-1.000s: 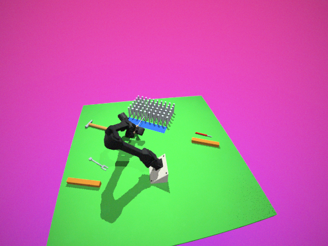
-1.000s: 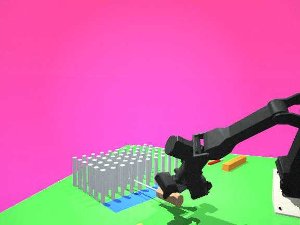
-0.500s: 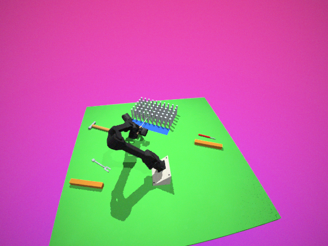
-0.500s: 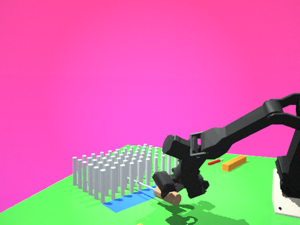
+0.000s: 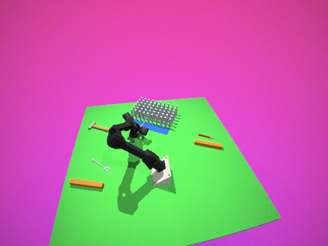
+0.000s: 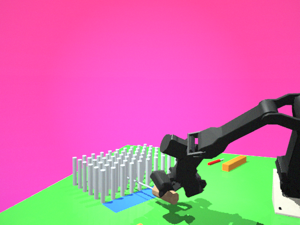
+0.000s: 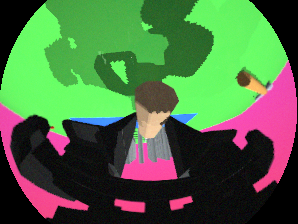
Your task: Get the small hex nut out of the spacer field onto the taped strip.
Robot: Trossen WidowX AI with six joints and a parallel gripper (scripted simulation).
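Note:
My gripper is shut on the tan handle of a thin-rod tool, above the table before the spacers. The thin metal rod points towards the standing grey spacers. In the exterior view its far end shows above the table, partly behind a front-row spacer; the end's shape and any contact are unclear. The spacers that show stand upright. The blue taped strip lies along their front. I cannot see the nut.
A hammer lies left of the field, partly behind the arm. A grey fork-ended tool and an orange bar lie nearer left. A red-handled tool and another orange bar lie right.

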